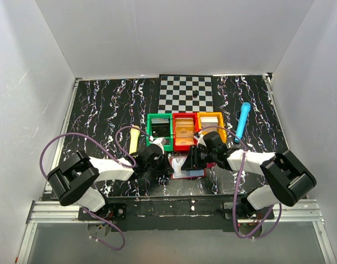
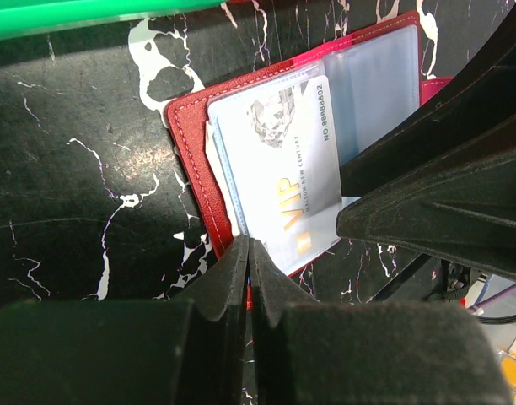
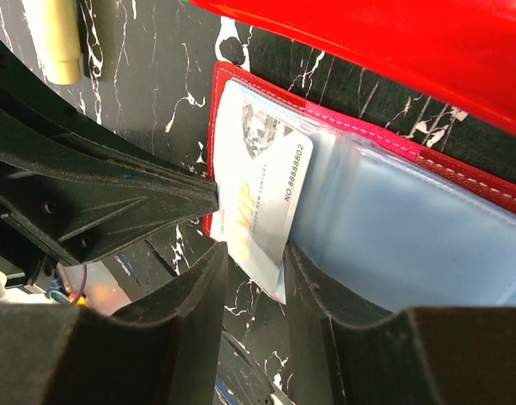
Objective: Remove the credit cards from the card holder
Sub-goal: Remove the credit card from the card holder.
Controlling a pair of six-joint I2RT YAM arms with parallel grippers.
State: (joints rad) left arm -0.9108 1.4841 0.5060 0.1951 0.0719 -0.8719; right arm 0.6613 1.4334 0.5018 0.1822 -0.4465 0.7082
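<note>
The card holder point(image 1: 185, 171) lies open on the black marbled table between both grippers, its border red point(image 2: 190, 143) and its sleeves pale blue point(image 3: 393, 228). A silver credit card point(image 2: 283, 160) marked VIP sticks partway out of a sleeve. My left gripper point(image 1: 168, 165) is shut, with the holder's red edge pinched between its tips point(image 2: 249, 249). My right gripper point(image 1: 191, 160) has its jaws on either side of the card's free end point(image 3: 262, 186). Its black fingers point(image 2: 427, 194) fill the right of the left wrist view.
Just behind the holder stand a green bin point(image 1: 159, 129), a red bin point(image 1: 185, 132) and an orange bin point(image 1: 211, 126). A checkerboard mat point(image 1: 186, 92) lies farther back. A cream marker point(image 1: 134, 138) lies to the left and a blue marker point(image 1: 243, 121) to the right.
</note>
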